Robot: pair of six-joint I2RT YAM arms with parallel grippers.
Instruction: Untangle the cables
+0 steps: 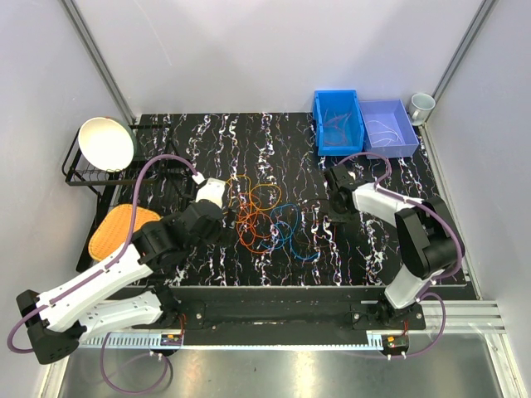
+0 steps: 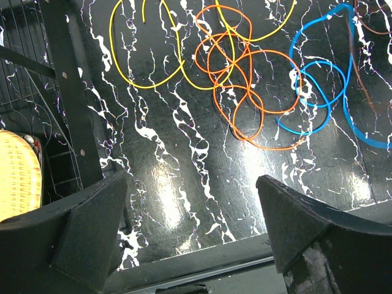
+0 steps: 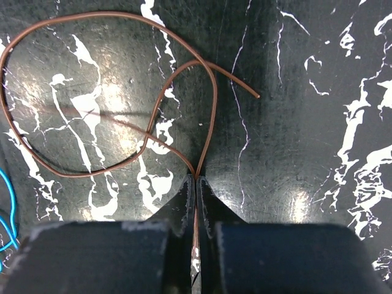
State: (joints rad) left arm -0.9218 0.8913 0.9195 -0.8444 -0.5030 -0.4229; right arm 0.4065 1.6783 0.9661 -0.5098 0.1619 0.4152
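the cables [image 1: 265, 220] lie in a loose tangle near the middle of the black marbled worktop [image 1: 357, 253], between the two arms. the right pincer [image 3: 196, 179] is clenched on a brown cable [image 3: 210, 79], which passes between its closed fingers and loops over the worktop ahead. the left pincer [image 2: 190, 180] hangs released, jaws wide, over bare worktop just short of the knotted orange cable [image 2: 228, 64], with a yellow cable [image 2: 112, 37] and a blue cable [image 2: 293, 55] on either side of it.
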